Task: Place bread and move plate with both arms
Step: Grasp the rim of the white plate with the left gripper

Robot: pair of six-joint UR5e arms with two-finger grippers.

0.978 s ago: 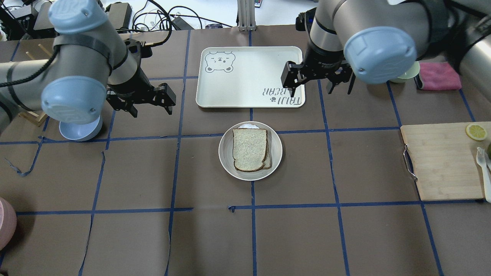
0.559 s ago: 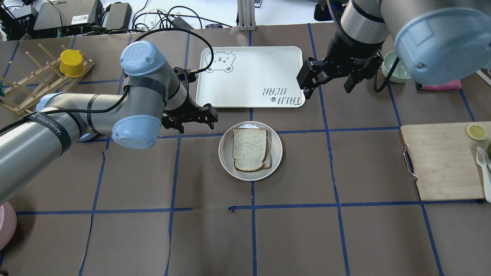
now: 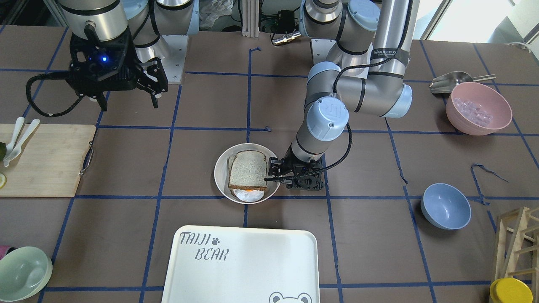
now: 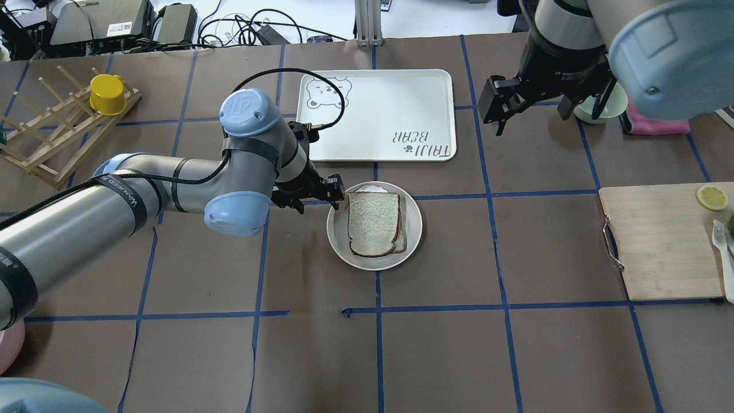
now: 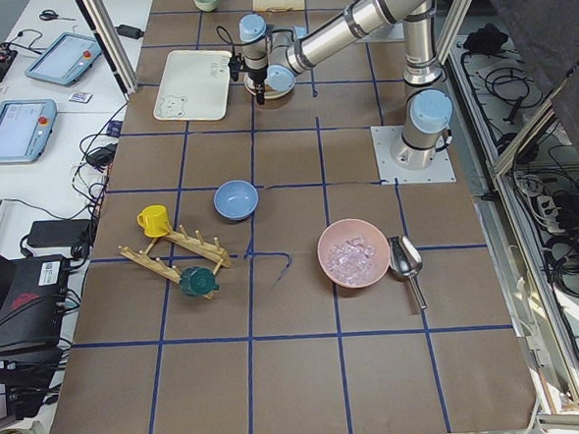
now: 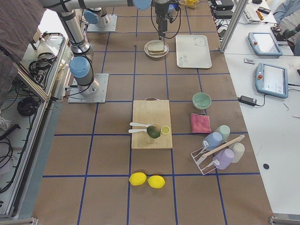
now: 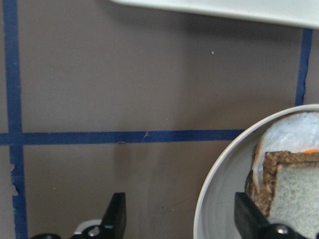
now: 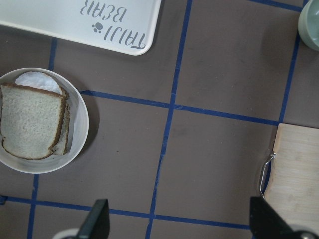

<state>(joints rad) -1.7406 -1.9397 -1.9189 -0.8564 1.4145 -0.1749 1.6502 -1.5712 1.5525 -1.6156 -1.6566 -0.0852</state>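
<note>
The round white plate (image 4: 338, 235) sits mid-table. The bread (image 4: 373, 222), a pale slice with a dark brown crust, lies on top of another slice and something white and orange. My left gripper (image 4: 338, 198) is open, low at the plate's left rim. In the left wrist view (image 7: 182, 221) its jaws straddle the rim (image 7: 209, 199), one finger on the table side and one just short of the bread (image 7: 294, 199). My right gripper (image 4: 533, 115) is open and empty, high near the tray's right end, well apart from the plate (image 8: 82, 129).
The "TAIJI BEAR" tray (image 4: 373, 115) lies just behind the plate. A cutting board (image 4: 659, 241) with a lemon slice is at the right. A green bowl (image 4: 596, 109) and pink cloth (image 4: 654, 123) are back right. A blue bowl (image 3: 446, 206) and a wooden rack (image 4: 57, 132) are left.
My left arm has swung in from the left and come down to the plate's left rim. My right gripper has moved right and back, away from the tray. Plate and bread have not moved.
</note>
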